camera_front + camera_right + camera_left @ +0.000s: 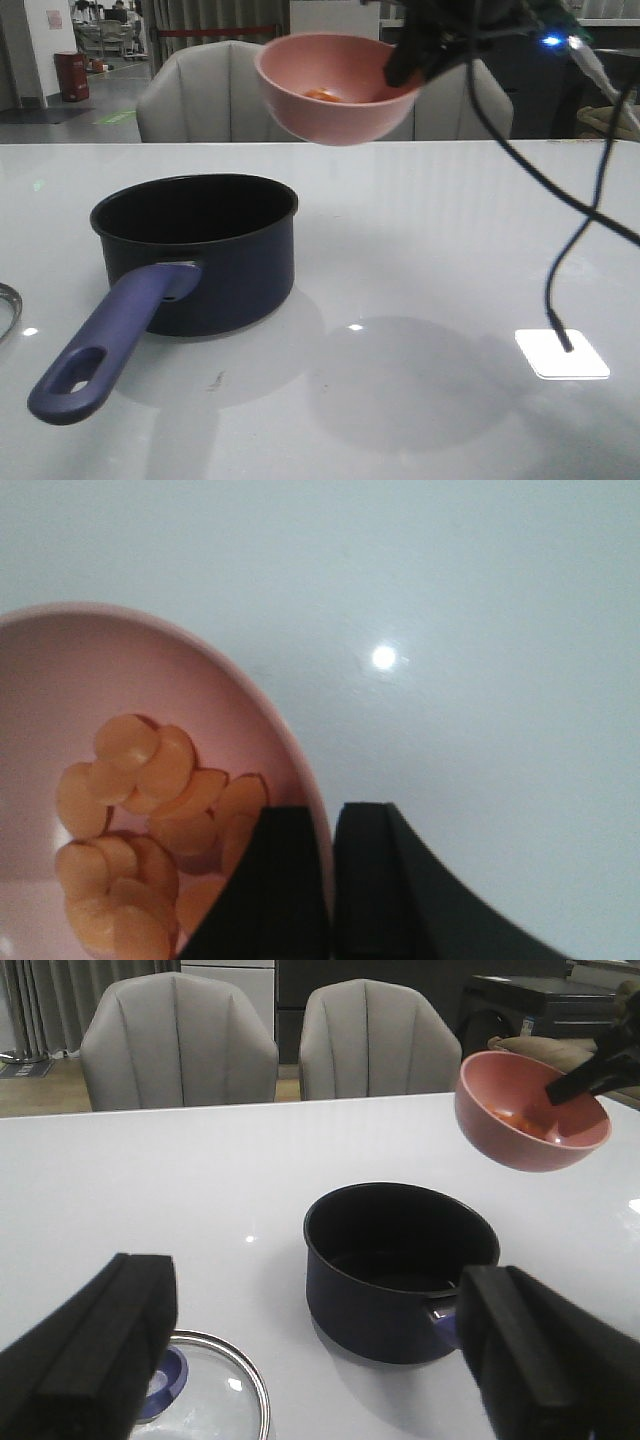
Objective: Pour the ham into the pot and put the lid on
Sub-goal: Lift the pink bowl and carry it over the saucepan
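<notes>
The navy pot (200, 250) stands on the white table (420, 230) with its purple handle (105, 345) towards the front; its black inside looks empty (400, 1235). My right gripper (405, 55) is shut on the rim of a pink bowl (335, 90), held high, behind and right of the pot. Orange-pink ham pieces (140, 830) lie in the bowl (290, 740), one finger inside the rim, one outside (330, 820). The glass lid (215, 1395) with its blue knob (165, 1385) lies on the table below my left gripper (320, 1360), which is open and empty.
Two grey chairs (180, 1040) stand behind the table. A black cable (570, 250) hangs from the right arm down to a white square pad (562, 353) at the front right. The lid's rim (8, 305) shows at the left edge.
</notes>
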Tool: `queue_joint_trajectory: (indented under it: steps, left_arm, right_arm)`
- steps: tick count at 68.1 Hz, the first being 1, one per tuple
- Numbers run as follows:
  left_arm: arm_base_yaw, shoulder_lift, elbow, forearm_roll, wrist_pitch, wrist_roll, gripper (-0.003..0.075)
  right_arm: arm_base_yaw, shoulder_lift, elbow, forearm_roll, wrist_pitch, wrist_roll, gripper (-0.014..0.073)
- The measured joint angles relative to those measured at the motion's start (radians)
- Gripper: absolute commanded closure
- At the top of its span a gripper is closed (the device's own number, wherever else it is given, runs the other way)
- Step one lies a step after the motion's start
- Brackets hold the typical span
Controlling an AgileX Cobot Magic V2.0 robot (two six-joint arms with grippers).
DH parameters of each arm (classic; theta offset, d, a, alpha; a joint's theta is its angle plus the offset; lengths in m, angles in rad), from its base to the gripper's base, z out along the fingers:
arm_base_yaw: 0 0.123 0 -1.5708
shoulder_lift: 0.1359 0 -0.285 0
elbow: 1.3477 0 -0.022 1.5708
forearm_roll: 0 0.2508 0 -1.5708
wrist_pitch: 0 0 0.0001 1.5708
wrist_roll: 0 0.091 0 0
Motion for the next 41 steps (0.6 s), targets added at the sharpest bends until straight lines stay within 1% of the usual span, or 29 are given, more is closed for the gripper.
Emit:
queue_joint_trajectory:
  steps: [8, 15, 20, 25, 30, 35, 39, 40, 41]
  left_arm:
    - [0.0, 0.0, 0.0, 0.0, 0.0, 0.0, 0.0103]
    - [0.0, 0.0, 0.0, 0.0, 0.0, 0.0, 0.0103]
    - [0.0, 0.0, 0.0, 0.0, 0.0, 0.0, 0.0103]
    - [0.0, 0.0, 0.0, 0.0, 0.0, 0.0, 0.0103]
    - [0.0, 0.0, 0.0, 0.0, 0.0, 0.0, 0.0103]
    - [0.0, 0.0, 0.0, 0.0, 0.0, 0.0, 0.0103]
    - [0.0, 0.0, 0.0, 0.0, 0.0, 0.0, 0.0103]
    - [0.0, 0.0, 0.0, 0.0, 0.0, 0.0, 0.0103]
    - [0.0, 0.0, 0.0, 0.0, 0.0, 0.0, 0.0103]
  right_arm:
    - [0.093, 0.007, -0.023, -0.09, -0.063, -0.004, 0.0456]
    - [0.147, 0.01, -0.001, -0.125, -0.191, -0.005, 0.0456]
    - [0.17, 0.01, 0.038, -0.134, -0.321, -0.007, 0.0456]
    - [0.19, 0.011, 0.103, -0.138, -0.507, -0.006, 0.0456]
    - [0.2, 0.012, 0.171, -0.14, -0.651, -0.011, 0.0456]
    - [0.213, 0.022, 0.232, -0.14, -0.82, -0.037, 0.0456]
    - [0.217, 0.037, 0.268, -0.14, -0.925, -0.069, 0.0456]
    - [0.219, 0.039, 0.272, -0.14, -0.925, -0.073, 0.0456]
    - [0.222, 0.049, 0.281, -0.14, -0.966, -0.087, 0.0456]
